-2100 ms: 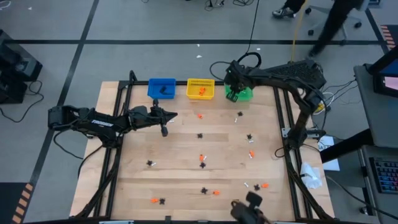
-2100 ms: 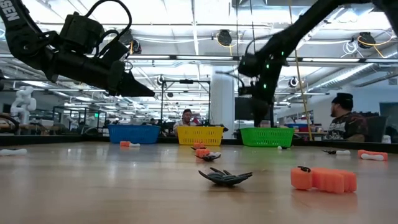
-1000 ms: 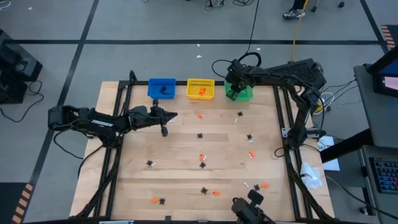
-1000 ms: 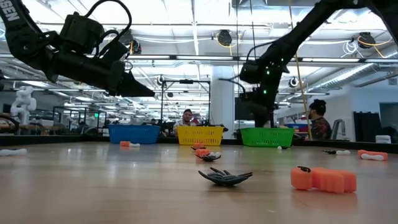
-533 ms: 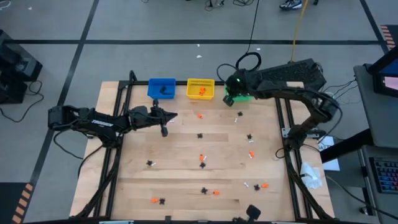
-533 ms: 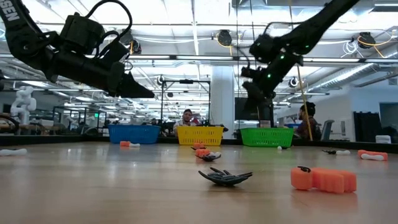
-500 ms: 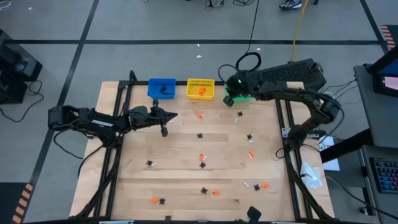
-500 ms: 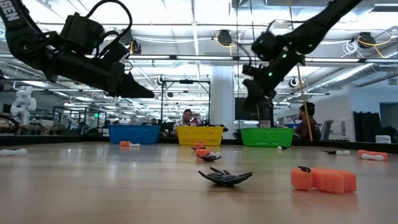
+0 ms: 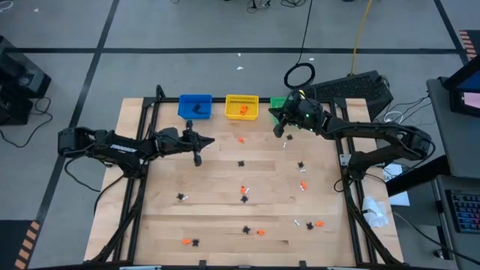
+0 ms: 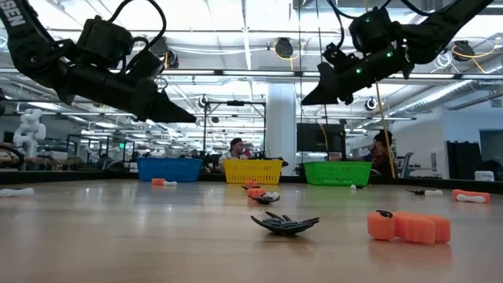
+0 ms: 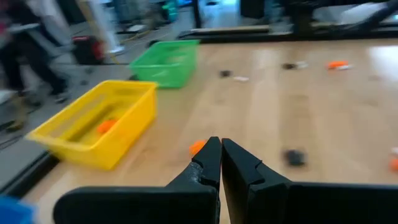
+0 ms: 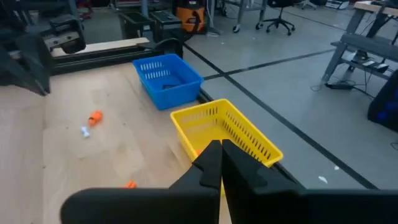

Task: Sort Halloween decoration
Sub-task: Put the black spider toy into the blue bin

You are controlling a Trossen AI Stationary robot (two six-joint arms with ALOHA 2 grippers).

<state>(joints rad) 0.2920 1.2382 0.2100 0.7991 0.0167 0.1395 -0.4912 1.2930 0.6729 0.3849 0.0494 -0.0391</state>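
Tiny black, orange and white trinkets lie scattered on the wooden table, among them an orange one [image 9: 241, 139], a black one [image 9: 241, 163] and a black spidery one [image 10: 284, 223]. My left gripper [image 9: 211, 139] [image 11: 219, 147] hovers shut in front of the blue bin [image 9: 195, 106], above the table. My right gripper [image 9: 279, 129] [image 12: 219, 149] is shut and empty, raised just on the near side of the green bin [image 9: 277, 102], and its arm hides most of that bin. An orange trinket [image 9: 242, 110] lies in the yellow bin [image 9: 241, 99] and a black one [image 9: 198, 109] in the blue bin.
The three bins stand in a row along the table's far edge. A black frame runs down the table's left and right sides. More trinkets lie near the near edge [image 9: 190, 242] and toward the right [image 9: 302, 185]. People move in the room behind [image 10: 383, 153].
My right gripper has risen from over the green bin and swung toward the table's near edge. It has tipped from pointing down to slanting outward. My left arm has kept still. A person has walked on behind the table.
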